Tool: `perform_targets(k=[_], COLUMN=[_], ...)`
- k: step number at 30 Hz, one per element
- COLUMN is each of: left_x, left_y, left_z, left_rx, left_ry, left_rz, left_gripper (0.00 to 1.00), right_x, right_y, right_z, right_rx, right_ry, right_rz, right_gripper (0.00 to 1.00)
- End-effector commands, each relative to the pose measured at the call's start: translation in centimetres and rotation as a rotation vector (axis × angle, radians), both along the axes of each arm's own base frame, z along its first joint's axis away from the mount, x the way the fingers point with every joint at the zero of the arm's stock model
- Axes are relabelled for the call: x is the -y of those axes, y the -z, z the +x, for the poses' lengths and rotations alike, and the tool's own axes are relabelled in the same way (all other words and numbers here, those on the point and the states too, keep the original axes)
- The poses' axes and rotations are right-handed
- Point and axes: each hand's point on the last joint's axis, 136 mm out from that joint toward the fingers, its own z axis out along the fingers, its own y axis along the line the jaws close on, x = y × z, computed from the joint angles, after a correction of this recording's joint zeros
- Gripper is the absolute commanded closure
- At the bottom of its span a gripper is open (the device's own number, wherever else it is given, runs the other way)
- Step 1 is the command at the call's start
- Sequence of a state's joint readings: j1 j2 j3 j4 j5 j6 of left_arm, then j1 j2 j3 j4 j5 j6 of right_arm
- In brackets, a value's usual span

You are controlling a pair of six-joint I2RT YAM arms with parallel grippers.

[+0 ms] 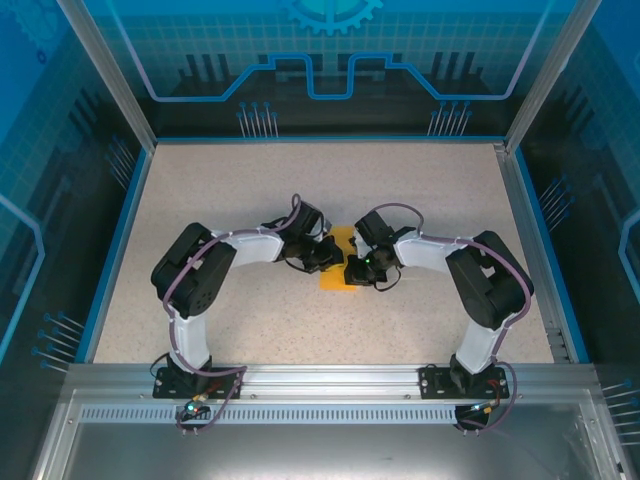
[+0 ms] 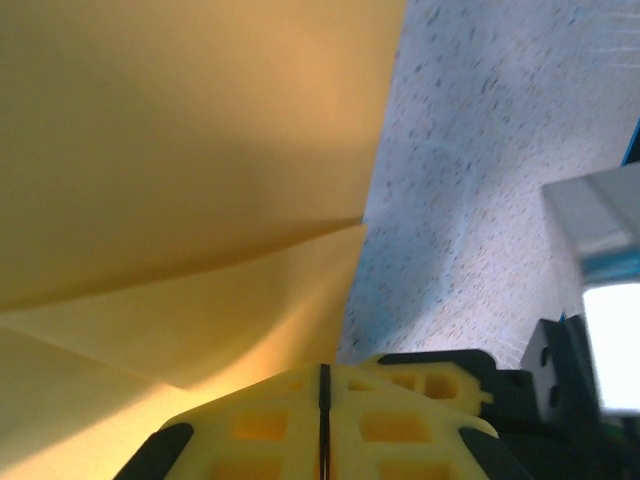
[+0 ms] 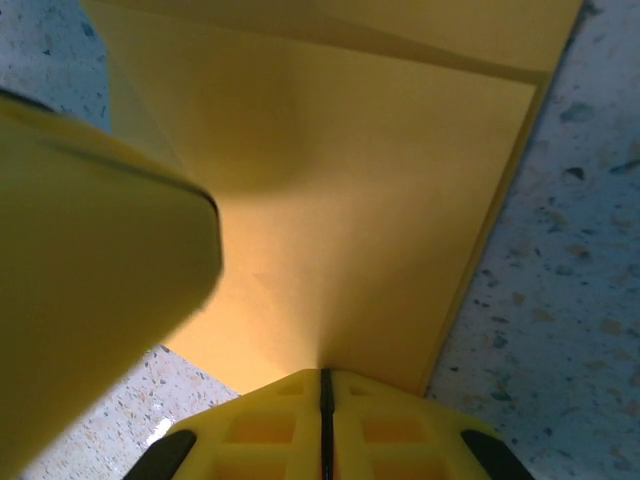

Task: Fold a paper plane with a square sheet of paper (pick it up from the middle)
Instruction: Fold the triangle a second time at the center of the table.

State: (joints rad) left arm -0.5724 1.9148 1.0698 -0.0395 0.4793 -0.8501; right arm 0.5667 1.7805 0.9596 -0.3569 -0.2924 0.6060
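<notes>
A speckled desk (image 1: 250,190) lies inside blue panelled walls, with the two arms bent inward to meet at its middle. The sheet (image 1: 332,280) lies between and under the two end effectors, partly folded.

The left end effector (image 1: 322,258) is still closing, and the sheet seems to run right into its tips. The right end effector (image 1: 357,270) is closed, with the paper puckering toward its tips, so it looks pinched there.

Risks, as I judge them:
- Two grips sitting this near each other could tear or crumple thin paper if the arms pull apart or twist unevenly.
- A pinch so near the edge could slip, letting the fold spring open.
- Pressing off the line could set a crooked crease that spoils the plane's symmetry.
- The end effectors are almost touching and may bump.

The top view gives the arms' layout and how little paper shows past them. The left wrist view shows the crease (image 2: 300,228) ahead of the fingertips and a flap lifted off the desk. The right wrist view shows a layered edge (image 3: 500,75) beyond its tips, and a blurred yellow shape to their left, probably the other arm's finger.
</notes>
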Motion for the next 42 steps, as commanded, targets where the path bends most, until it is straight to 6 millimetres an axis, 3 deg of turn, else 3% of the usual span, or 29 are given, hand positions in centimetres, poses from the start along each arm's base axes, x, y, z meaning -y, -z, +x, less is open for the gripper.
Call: perform_targets(k=[1,18,23,32,37,42], left_x=[0.6,0.9,0.0,-1.9,-2.9,-4.6], left_y=[0.6,3.1,4.8,5.6,5.5,5.5], left_z=[-1.1,-3.1,-3.8,-2.4,-1.2,0.3], left_rx=[-0.043,-0.126,-0.162,-0.102,-0.059,-0.002], left_ry=[-0.003,-0.026,-0.062,-0.091,-0.09,-0.095], left_rz=[-0.016,-0.007,0.02,0.17,0.161,0.146], left_gripper=[0.92,0.98,0.98,0.98,0.96,0.95], right_x=[1.6,1.7,2.1,4.3,6.2,6.8], right_y=[1.9,2.3,2.3,3.8,5.1,5.8], right_z=[-0.9,-1.2,-1.3,-2.8,-4.3,-4.8], right_rx=[-0.061,-0.075,-0.073,-0.105,-0.141,-0.16], right_ry=[0.033,0.024,0.024,0.0,-0.009,-0.013], right_rz=[-0.063,-0.072,-0.088,-0.213,-0.296,-0.327], right_gripper=[0.91,0.91,0.91,0.91,0.91,0.91])
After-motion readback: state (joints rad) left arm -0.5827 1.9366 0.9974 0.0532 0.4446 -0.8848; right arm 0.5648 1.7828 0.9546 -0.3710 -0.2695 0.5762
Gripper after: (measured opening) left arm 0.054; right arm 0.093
